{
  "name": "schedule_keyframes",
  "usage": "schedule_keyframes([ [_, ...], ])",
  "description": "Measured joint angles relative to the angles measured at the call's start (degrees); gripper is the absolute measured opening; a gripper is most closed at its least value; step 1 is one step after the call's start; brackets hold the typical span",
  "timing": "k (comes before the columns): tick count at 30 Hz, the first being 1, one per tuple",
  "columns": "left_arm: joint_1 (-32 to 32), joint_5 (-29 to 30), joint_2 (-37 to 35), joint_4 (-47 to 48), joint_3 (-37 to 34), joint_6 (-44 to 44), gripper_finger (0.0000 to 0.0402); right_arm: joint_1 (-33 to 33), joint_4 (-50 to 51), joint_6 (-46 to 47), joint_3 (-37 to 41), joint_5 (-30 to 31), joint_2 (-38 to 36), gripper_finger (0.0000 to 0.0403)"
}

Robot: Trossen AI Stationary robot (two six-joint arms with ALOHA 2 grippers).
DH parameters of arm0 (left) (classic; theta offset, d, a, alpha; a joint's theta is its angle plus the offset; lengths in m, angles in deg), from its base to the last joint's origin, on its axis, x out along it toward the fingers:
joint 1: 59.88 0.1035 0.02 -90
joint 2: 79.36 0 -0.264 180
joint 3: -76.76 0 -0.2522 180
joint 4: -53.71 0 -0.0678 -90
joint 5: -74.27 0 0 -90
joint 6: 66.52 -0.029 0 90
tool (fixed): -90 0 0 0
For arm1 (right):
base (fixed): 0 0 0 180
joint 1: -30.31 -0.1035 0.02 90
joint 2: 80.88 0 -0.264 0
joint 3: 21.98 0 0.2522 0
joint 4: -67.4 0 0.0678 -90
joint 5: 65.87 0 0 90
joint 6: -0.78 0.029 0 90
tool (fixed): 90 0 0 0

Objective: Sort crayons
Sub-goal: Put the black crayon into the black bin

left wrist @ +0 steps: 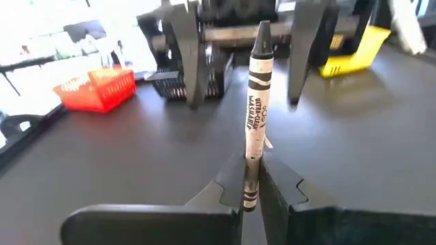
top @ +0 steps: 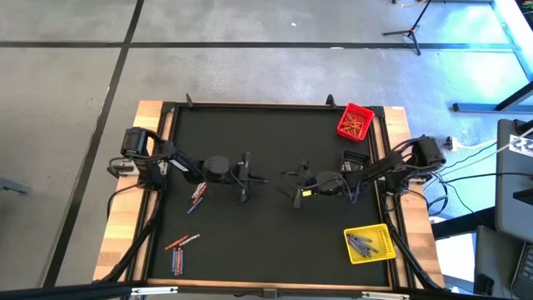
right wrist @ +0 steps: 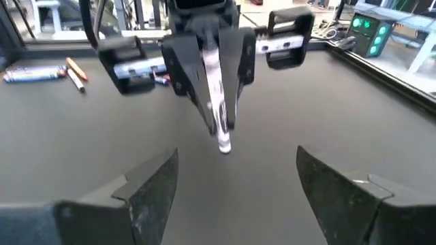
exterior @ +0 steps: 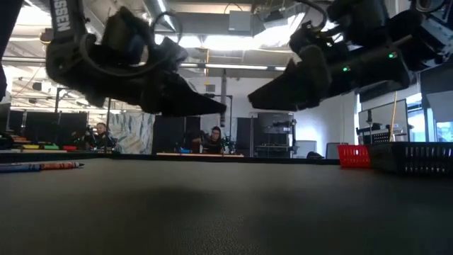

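The left gripper is clenched on a grey crayon, holding it by one end. The long axis of the crayon stands upright, across the left fingers and in front of the right gripper, which faces it over the middle of the table. The right gripper is released, with its fingers spread wide, and the crayon is just in front of the gap between them, not yet inside. So the right arm is the nearer one to take it. I judge this to be a handover, and it depends on the crayon staying in line with that gap.

The table has a flat black mat. The yellow bin with grey crayons is on the right arm's side, the red bin at the far corner. Loose crayons lie on the left side. Behind the table is a large workshop hall, where people sit far away.
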Motion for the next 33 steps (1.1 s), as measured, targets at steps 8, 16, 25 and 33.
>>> schedule_keyframes([
  [8, -0.2, 0.1, 0.0, -8.9, -5.3, 1.0, 0.0011, 0.0, -0.1, -3.2, -7.8, -0.1, 6.4, 0.0294],
  [16, -1.0, 0.1, 0.0, -8.6, -5.3, 1.0, 0.0011, 0.0, 0.6, -8.6, -16.0, -0.1, 8.7, 0.029],
  [25, -1.8, 0.1, -0.1, -8.6, -5.3, 1.0, 0.0011, 0.4, 6.9, -9.5, -18.7, -2.9, 8.7, 0.0118],
  [33, -1.8, 0.2, -0.1, -8.4, -5.3, 1.6, 0.0015, 1.1, 7.5, -9.1, -18.7, -2.9, 8.7, 0.0027],
])
